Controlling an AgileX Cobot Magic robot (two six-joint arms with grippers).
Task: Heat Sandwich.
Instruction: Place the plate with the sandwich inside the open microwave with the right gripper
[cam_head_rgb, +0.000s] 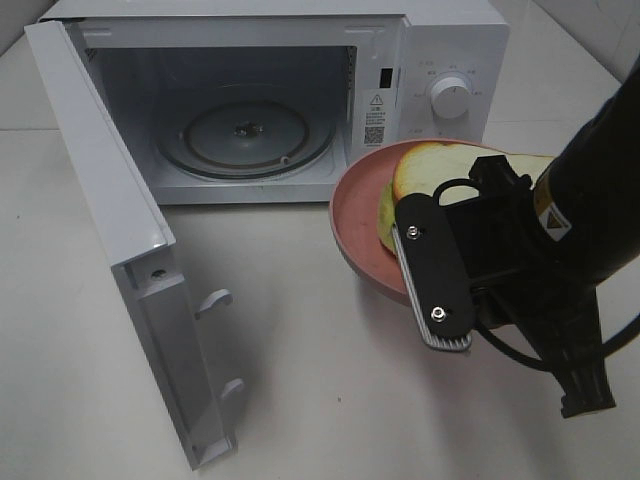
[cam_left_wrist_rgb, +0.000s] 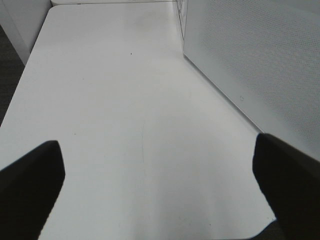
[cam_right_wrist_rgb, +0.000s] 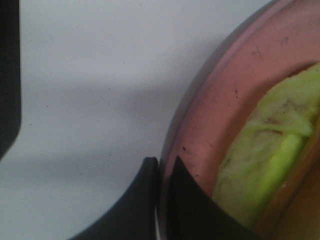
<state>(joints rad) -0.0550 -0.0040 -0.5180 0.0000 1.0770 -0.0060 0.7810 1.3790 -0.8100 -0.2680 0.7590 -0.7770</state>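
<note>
Robot lab with kitchen corner: white microwave on plain white bench, black robot arm beside it.

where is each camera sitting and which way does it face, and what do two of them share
Exterior high: above, facing down on the table, open microwave and pink plate with the sandwich; right arm and right end effector show.
Left wrist: behind the open left end effector, facing along the table beside a white dotted panel.
Right wrist: behind the right end effector, close on the plate rim it is shut on.
Shared: exterior high and right wrist both show plate, sandwich, right end effector.
</note>
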